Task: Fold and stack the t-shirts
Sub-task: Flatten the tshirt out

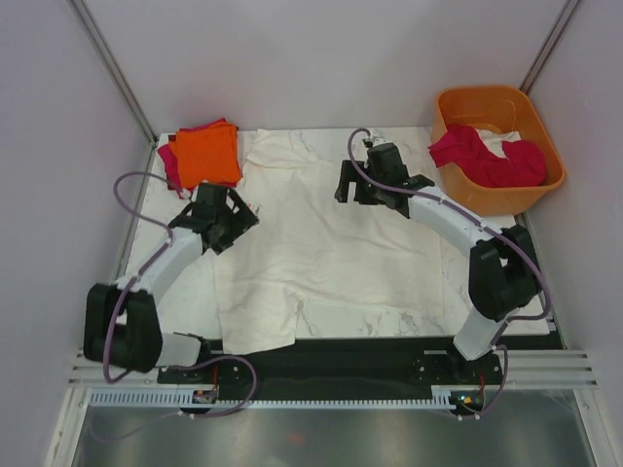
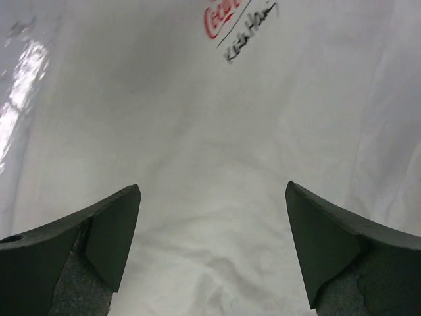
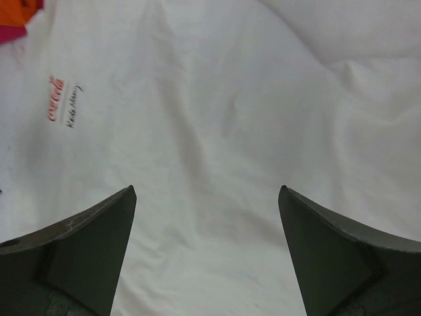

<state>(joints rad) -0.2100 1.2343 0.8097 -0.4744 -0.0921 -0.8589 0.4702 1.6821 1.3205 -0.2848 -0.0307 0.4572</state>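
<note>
A white t-shirt [image 1: 321,253] lies spread flat over the middle of the table. Its small red script logo shows in the left wrist view [image 2: 222,16] and the right wrist view [image 3: 58,99]. A folded orange t-shirt [image 1: 206,154] lies on a folded magenta-red one [image 1: 171,163] at the back left. My left gripper [image 1: 232,220] hovers open over the shirt's left part, with bare white cloth between its fingers [image 2: 212,187]. My right gripper [image 1: 376,187] hovers open over the shirt's upper right part and is empty [image 3: 207,188].
An orange plastic tub [image 1: 541,131] stands at the back right, holding a crumpled magenta-red tee [image 1: 487,158] and some white cloth [image 1: 501,136]. The marble table edge [image 1: 146,209] runs along the left. Grey walls enclose the sides.
</note>
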